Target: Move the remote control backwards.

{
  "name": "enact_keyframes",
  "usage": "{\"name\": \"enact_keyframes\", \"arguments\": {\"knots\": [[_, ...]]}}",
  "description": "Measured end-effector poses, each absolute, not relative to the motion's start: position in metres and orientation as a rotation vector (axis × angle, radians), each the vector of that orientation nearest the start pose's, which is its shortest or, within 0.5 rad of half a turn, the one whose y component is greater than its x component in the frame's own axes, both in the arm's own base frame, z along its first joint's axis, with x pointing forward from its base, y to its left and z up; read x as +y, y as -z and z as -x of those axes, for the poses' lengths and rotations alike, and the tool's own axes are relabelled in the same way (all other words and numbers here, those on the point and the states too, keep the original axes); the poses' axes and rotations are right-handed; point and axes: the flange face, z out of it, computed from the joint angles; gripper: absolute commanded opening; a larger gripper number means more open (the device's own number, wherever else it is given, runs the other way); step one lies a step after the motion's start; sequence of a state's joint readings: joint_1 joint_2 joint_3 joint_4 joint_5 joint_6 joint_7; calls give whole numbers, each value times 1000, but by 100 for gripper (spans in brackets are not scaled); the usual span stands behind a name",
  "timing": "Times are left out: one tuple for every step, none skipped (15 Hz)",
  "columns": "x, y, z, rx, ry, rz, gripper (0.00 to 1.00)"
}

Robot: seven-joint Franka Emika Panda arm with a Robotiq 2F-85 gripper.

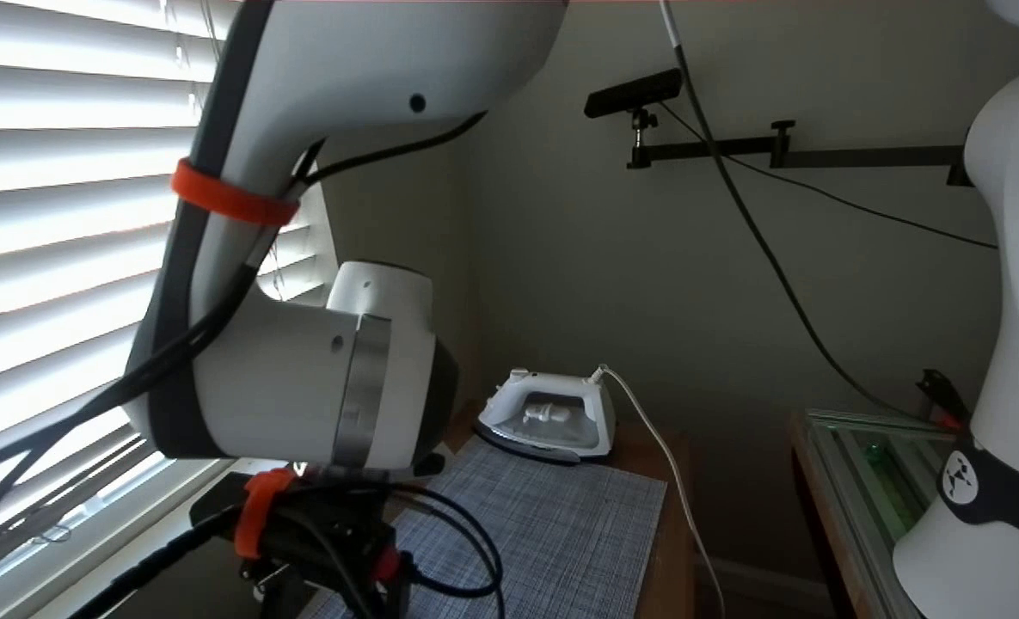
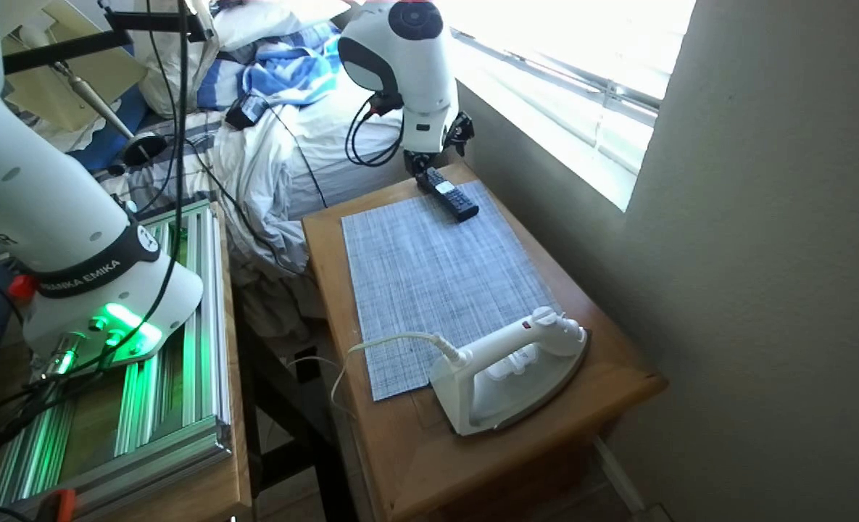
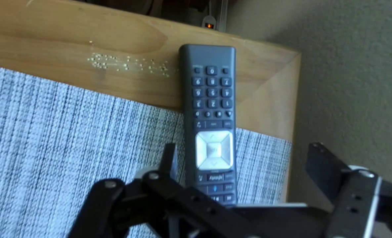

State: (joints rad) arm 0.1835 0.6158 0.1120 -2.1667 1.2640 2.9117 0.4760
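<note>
The dark remote control [image 3: 212, 99] with a silver centre pad lies buttons up, partly on the grey woven mat [image 3: 66, 138] and partly on the wooden table border. Its lower end is hidden behind the gripper in the wrist view. My gripper [image 3: 242, 148] is open around it, with nothing held. The remote is between the fingers, close to the left finger and well apart from the right one. In an exterior view the remote [image 2: 454, 197] lies by the gripper [image 2: 418, 165]. In another exterior view the gripper body [image 1: 320, 542] shows low down; its fingertips and the remote are out of view.
A white iron [image 2: 516, 370] with a cord stands at the opposite end of the wooden table [image 2: 415, 464]; it also shows in an exterior view [image 1: 552, 413]. A wall [image 3: 348, 82] and window blinds run beside the table. A bed [image 2: 270, 159] is behind the gripper's end.
</note>
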Motion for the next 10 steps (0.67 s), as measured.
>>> {"name": "enact_keyframes", "arguments": {"knots": [[91, -109, -509, 1817, -92, 2068, 100], [81, -117, -500, 1833, -68, 2073, 100], [71, -124, -489, 1843, -47, 2086, 100], [63, -130, -477, 1842, -24, 2110, 100], [54, -136, -462, 1829, -1, 2145, 100], [46, -143, -447, 1808, 14, 2182, 100], [39, -150, -430, 1784, 29, 2222, 100], [32, -157, -414, 1756, 50, 2263, 100], [26, -165, -399, 1724, 72, 2300, 100], [22, -174, -386, 1682, 92, 2334, 100]]}}
